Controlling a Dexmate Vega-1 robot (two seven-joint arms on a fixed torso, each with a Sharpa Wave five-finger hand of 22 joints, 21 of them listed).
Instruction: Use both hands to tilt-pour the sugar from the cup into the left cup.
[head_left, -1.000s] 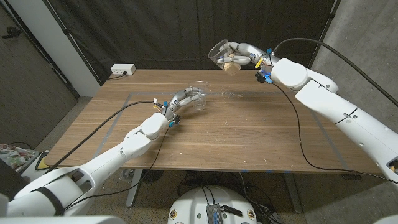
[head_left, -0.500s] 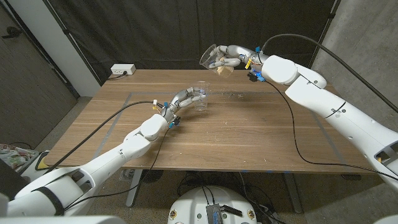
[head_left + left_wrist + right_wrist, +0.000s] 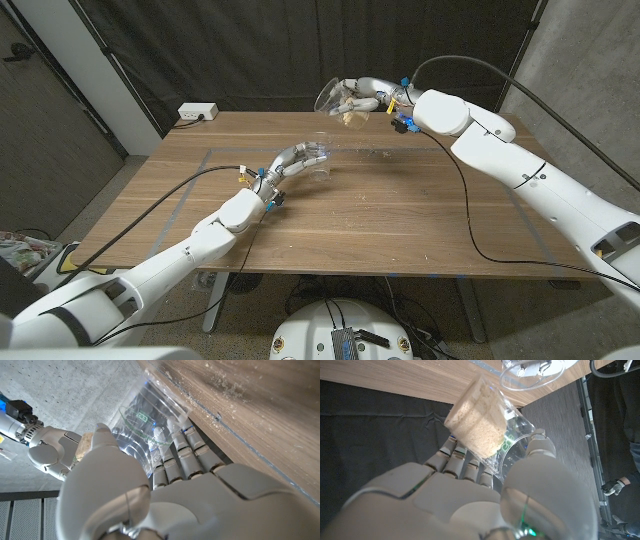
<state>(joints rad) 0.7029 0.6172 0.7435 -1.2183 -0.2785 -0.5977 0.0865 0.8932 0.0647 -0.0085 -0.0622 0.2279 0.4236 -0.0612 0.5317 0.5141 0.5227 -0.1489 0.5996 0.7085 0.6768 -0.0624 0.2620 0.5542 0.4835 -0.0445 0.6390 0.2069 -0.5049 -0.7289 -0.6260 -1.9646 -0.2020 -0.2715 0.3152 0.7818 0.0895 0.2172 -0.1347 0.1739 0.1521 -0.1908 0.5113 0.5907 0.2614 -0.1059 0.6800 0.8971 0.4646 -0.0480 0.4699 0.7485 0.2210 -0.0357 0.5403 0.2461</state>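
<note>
Head view: right hand [image 3: 362, 97] tilts sugar cup [image 3: 332, 97] above left cup [image 3: 321, 158].

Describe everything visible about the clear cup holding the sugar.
The clear plastic cup with brown sugar is thin-walled and transparent, with a green printed mark on its side. The right hand grips it, raised above the wooden table's far edge and tilted well over. The sugar sits as a packed tan mass at its closed end.

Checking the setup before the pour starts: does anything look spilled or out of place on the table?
Yes. Loose grains lie scattered on the wooden table, just right of the empty cup held by the left hand. The raised, tilted cup of sugar in the right hand still holds its sugar as a packed lump.
</note>
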